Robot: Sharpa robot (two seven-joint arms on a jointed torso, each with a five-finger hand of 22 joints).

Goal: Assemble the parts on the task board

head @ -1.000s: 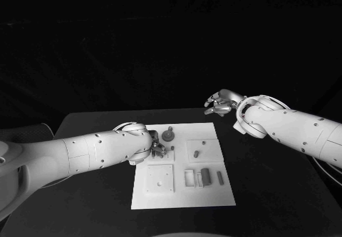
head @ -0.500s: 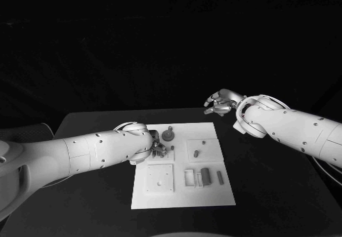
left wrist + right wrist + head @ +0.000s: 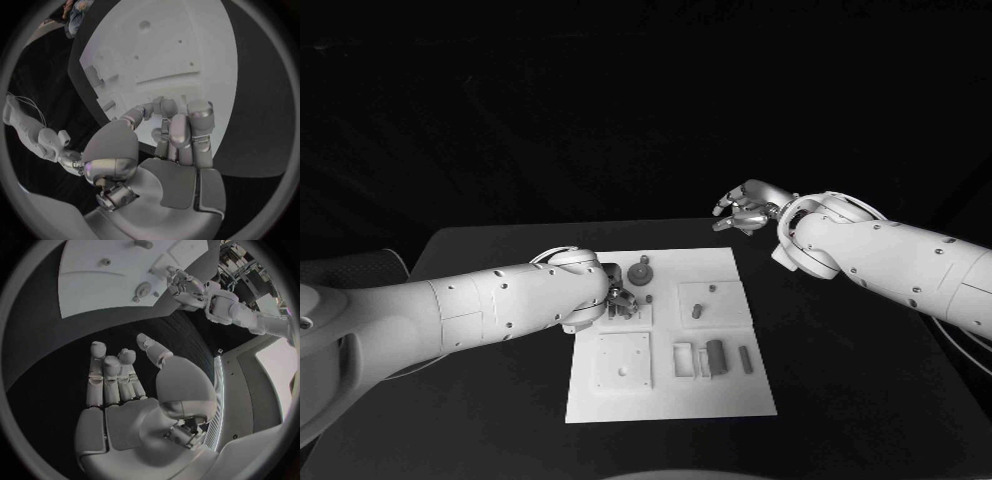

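- Across the black counter (image 3: pixel 488 400), dark all round with nothing of the room legible behind it, the flat white rectangular task board (image 3: pixel 668 405) lies at the middle, long side running from 12 to 6 o'clock.
- On the board's far-left quarter, about 11 o'clock from its centre, the silver left hand (image 3: pixel 620 298) is down on the plate, fingers (image 3: pixel 201 125) curled close together; whether they pinch a part I cannot tell.
- Just beyond that hand, at its 1 o'clock, stands a small dark round knob-like part (image 3: pixel 642 271).
- Near the board's 5 o'clock, small dark oblong parts (image 3: pixel 715 356) sit side by side.
- Off the board, at 1 o'clock and well apart from it, the silver right hand (image 3: pixel 749 210) hangs above the counter, fingers (image 3: pixel 107 375) loosely spread, holding nothing.
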